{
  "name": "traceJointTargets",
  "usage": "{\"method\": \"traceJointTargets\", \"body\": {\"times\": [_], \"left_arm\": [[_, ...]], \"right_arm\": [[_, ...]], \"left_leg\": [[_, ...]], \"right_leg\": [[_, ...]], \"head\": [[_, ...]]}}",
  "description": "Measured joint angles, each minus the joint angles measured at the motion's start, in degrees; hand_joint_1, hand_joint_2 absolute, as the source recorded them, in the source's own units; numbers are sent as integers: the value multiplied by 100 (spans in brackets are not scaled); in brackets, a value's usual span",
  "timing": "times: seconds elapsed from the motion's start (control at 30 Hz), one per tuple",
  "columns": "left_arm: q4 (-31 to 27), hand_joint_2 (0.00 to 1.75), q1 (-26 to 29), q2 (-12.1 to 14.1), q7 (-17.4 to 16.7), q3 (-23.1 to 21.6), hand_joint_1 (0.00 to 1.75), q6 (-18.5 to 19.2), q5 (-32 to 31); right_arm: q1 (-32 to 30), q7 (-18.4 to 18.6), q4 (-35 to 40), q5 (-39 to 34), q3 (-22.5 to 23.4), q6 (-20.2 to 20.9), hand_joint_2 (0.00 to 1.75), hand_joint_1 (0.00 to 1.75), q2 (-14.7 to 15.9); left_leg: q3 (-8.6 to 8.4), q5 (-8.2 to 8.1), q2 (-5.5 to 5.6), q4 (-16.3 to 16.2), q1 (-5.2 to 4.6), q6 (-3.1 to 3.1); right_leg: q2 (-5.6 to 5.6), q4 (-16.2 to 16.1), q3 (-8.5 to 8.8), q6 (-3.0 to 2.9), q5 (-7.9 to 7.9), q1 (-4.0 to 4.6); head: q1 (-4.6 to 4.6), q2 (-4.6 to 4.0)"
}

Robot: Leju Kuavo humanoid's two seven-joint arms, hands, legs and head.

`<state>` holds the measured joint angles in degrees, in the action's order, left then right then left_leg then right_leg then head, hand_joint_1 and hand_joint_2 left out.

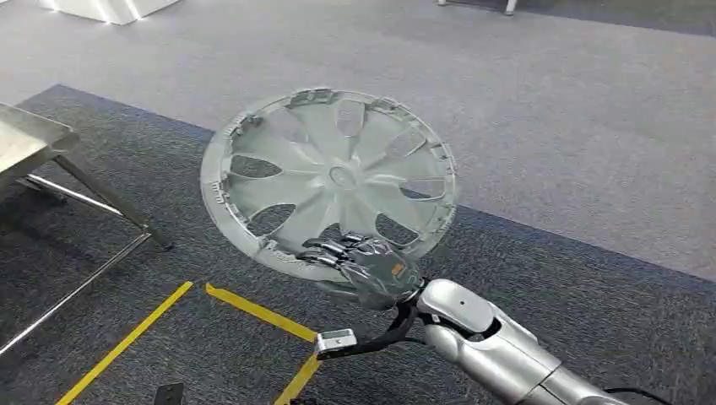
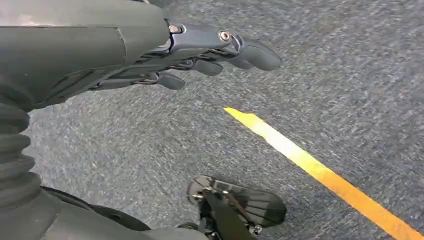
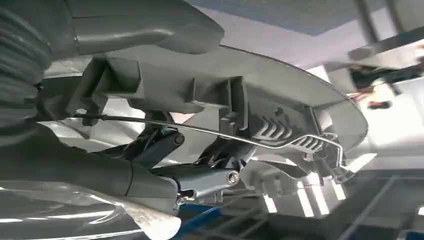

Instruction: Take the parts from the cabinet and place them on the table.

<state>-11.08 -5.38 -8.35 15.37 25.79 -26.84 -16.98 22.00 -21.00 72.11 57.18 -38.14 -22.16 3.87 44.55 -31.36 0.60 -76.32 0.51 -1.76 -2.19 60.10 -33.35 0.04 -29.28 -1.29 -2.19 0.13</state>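
A round grey wheel cover (image 1: pixel 329 177) with curved spokes and cut-out openings is held up in front of me, tilted, its inner side facing me. My right hand (image 1: pixel 365 266) grips its lower rim, fingers curled over the edge. In the right wrist view the cover's rim (image 3: pixel 210 85) with its clips and wire ring passes between the thumb and the dark fingers (image 3: pixel 200 180). My left hand (image 2: pixel 200 55) hangs over the grey carpet, fingers stretched out and apart, holding nothing.
A metal table (image 1: pixel 25 139) with slanted legs stands at the left edge. Yellow tape lines (image 1: pixel 253 312) mark the dark carpet below the cover; a yellow line (image 2: pixel 320 172) also runs under the left hand. Lighter grey floor lies beyond.
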Motion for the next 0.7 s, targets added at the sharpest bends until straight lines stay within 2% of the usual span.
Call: {"method": "traceJointTargets", "body": {"times": [0.03, 0.07, 0.1, 0.13, 0.17, 0.2, 0.27, 0.3, 0.33, 0.37, 0.4, 0.43, 0.47, 0.5, 0.53, 0.57, 0.6, 0.63, 0.67, 0.7], "left_arm": [[0, 175, -2, 0, 0, 0, 0, -2, -13], [0, 175, -4, 0, -2, 0, 0, -9, -28], [0, 175, -8, 0, -13, -2, 0, -26, -50], [0, 175, -15, 0, -46, -9, 0, -42, -68], [0, 175, -35, 0, -61, -11, 0, -53, -101], [0, 175, -44, -2, -72, -18, 0, -63, -118], [0, 175, 0, 0, -90, -35, 0, -74, -142], [0, 175, 14, 11, -102, -35, 0, -92, -153], [-2, 175, 16, 11, -107, -39, 0, -96, -164], [-2, 175, -13, 13, -109, -44, 0, -94, -168], [-2, 175, -45, 9, -109, -57, 0, -87, -184], [-2, 175, -54, -4, -101, -74, 0, -87, -214], [-2, 175, -54, -4, -87, -92, 0, -85, -225], [0, 175, -54, -4, -81, -103, 0, -85, -245], [-2, 175, -54, -4, -74, -114, 0, -85, -271], [-2, 175, -57, -7, -70, -131, 0, -85, -284], [-2, 175, -61, -11, -68, -140, 0, -85, -286], [0, 175, -60, -18, -66, -142, 0, -83, -288], [0, 175, -79, -15, -66, -142, 0, -76, -306], [-2, 175, -78, -18, -66, -149, 0, -74, -343]], "right_arm": [[43, 0, -20, 4, -13, 24, 175, 175, -17], [86, 0, -31, 4, -24, 37, 175, 175, -37], [132, 2, -42, 4, -28, 48, 175, 175, -57], [186, 2, -55, 4, -39, 59, 175, 175, -63], [228, 2, -66, 4, -48, 63, 175, 175, -68], [259, 22, -83, 6, -52, 65, 175, 175, -68], [303, 24, -105, 17, -83, 74, 175, 175, -83], [310, 31, -105, 20, -94, 76, 175, 175, -105], [330, 39, -118, 15, -107, 81, 175, 175, -105], [362, 35, -125, 4, -118, 83, 175, 175, -105], [366, 35, -142, 9, -131, 87, 175, 175, -105], [358, 33, -162, 22, -144, 87, 175, 175, -100], [348, 35, -179, 26, -160, 89, 175, 175, -100], [331, 41, -181, 24, -183, 89, 175, 175, -100], [310, 64, -181, 24, -199, 89, 175, 175, -100], [292, 79, -181, 20, -208, 89, 175, 175, -100], [288, 87, -181, 15, -210, 89, 175, 175, -100], [288, 90, -186, 13, -214, 89, 175, 175, -98], [285, 96, -190, 17, -223, 87, 175, 175, -96], [275, 109, -190, 35, -234, 81, 175, 175, -94]], "left_leg": [[-124, 219, -14, 265, 1, 8], [-350, 498, -60, 740, -6, 31], [-597, 746, -170, 1253, -22, 68], [-748, 704, -439, 1520, -93, 100], [-775, 689, -472, 1631, -156, 152], [-751, 665, -437, 1625, -144, 185], [-748, 657, -298, 1660, -155, 225], [-846, 691, -230, 1750, -100, 271], [-872, 695, -169, 1789, -88, 283], [-869, 696, -113, 1788, -74, 322], [-869, 697, -23, 1786, -68, 331], [-871, 689, 44, 1786, -69, 343], [-873, 685, 126, 1783, -70, 348], [-880, 683, 203, 1782, -70, 349], [-895, 675, 289, 1779, -68, 348], [-909, 664, 381, 1773, -63, 343], [-918, 649, 458, 1756, -57, 322], [-896, 623, 522, 1736, -38, 289], [-841, 609, 589, 1658, -77, 259], [-807, 626, 635, 1680, -39, 234]], "right_leg": [[-70, 0, 24, 5, -21, 1], [-139, 0, 64, 12, -46, 4], [-203, 0, 106, 23, -75, 7], [-255, -17, 132, 40, -95, 16], [-314, -11, 124, 76, -116, 60], [-362, -33, 130, 103, -117, 63], [-505, -100, 207, 155, -128, 74], [-519, -115, 215, 217, -187, 76], [-216, 0, 188, 233, -258, 50], [29, 355, -4, 220, -419, 48], [131, 829, -262, 223, -601, 50], [177, 1256, -517, 228, -738, 56], [203, 1608, -765, 227, -790, 64], [207, 1663, -882, 220, -683, 63], [211, 1456, -856, 215, -441, 62], [229, 1031, -710, 203, -118, 57], [326, 522, -522, 197, 188, 45], [641, 119, -390, 188, 308, 7], [770, -22, -245, 182, 249, -38], [713, 10, -265, 172, 235, -7]], "head": [[-4, 0], [-4, 0], [0, 0], [2, 0], [-20, 0], [0, 0], [-9, 0], [-4, 0], [22, -2], [26, -2], [44, -2], [50, -2], [50, -2], [48, -2], [48, -2], [50, -2], [52, -2], [53, -2], [46, -2], [44, -2]]}}
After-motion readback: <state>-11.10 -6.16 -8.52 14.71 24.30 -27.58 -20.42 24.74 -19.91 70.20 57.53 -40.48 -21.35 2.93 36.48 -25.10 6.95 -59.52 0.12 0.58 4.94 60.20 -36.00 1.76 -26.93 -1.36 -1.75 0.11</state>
